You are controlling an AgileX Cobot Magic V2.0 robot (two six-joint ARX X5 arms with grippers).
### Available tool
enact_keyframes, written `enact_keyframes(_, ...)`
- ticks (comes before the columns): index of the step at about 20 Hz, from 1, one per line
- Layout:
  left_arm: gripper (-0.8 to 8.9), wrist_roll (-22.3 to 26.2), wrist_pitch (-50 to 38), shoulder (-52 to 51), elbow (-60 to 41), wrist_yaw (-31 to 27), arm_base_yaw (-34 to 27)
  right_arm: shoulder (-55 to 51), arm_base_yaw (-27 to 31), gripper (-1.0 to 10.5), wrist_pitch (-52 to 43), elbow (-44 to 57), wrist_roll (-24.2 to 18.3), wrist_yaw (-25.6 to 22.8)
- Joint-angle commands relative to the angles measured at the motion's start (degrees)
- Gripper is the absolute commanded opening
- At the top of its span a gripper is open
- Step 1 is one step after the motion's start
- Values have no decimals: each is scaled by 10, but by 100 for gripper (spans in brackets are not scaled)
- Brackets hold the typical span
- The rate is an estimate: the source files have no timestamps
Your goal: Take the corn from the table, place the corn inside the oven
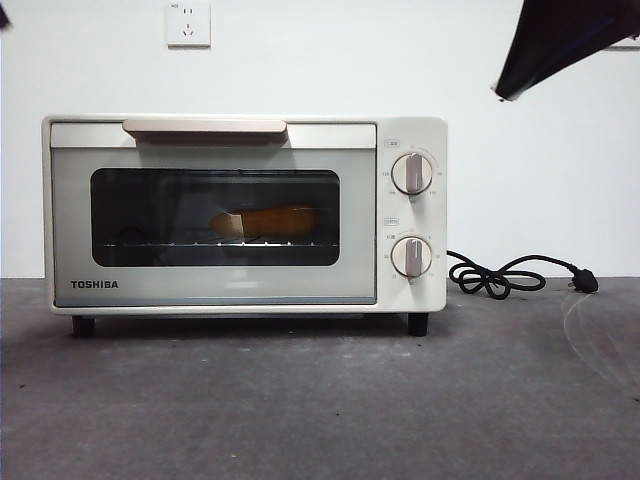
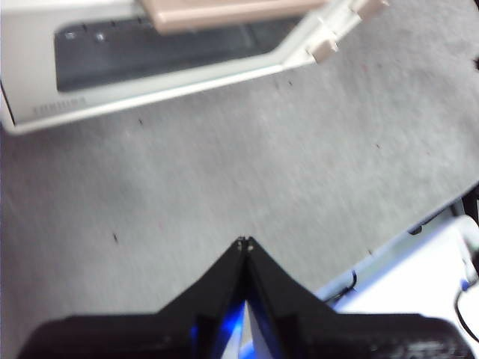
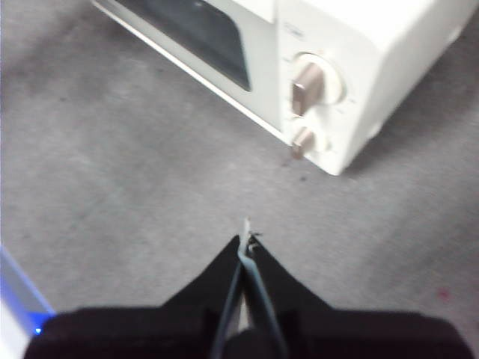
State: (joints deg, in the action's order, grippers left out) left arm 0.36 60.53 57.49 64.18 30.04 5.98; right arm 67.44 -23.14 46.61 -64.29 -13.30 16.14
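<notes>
The corn [image 1: 268, 221] lies on the rack inside the cream-white oven [image 1: 245, 290], seen through the dark glass of its closed door. The oven stands on the dark grey table [image 1: 320, 400]. My left gripper [image 2: 244, 241] hovers shut and empty above the table in front of the oven [image 2: 45, 82]. My right gripper [image 3: 247, 238] is also shut and empty, raised over the table off the oven's knob end [image 3: 318, 82]. In the front view one arm shows only as a black tip [image 1: 560, 40] at the top right corner.
A black cord with its plug [image 1: 515, 275] lies coiled on the table to the right of the oven. A wall socket [image 1: 188, 22] sits on the white wall behind. A white edge [image 2: 419, 277] borders the table in the left wrist view.
</notes>
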Motion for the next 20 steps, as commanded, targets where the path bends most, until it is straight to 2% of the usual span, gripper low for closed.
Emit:
enact_keyframes(1,-4,-1,-49,16,1,-4,2,3,0,-2,-4,-2,2,-24)
enact_keyframes(4,-4,-1,-107,16,1,-24,2,3,0,-1,-4,-2,2,-40)
enact_keyframes(8,-4,-1,-204,-42,1,-46,3,3,0,-1,-4,-2,2,-58)
enact_keyframes(12,-4,0,-229,-128,1,-46,-4,3,0,-2,-4,-2,2,-59)
enact_keyframes(14,-4,19,-242,-173,1,-46,-6,3,0,-2,-4,-2,2,-59)
enact_keyframes(17,-4,21,-315,-235,1,-46,-12,3,0,-1,-4,-2,2,-59)
enact_keyframes(20,-4,21,-440,-284,-17,-41,-17,3,0,-1,-4,-2,2,-59)
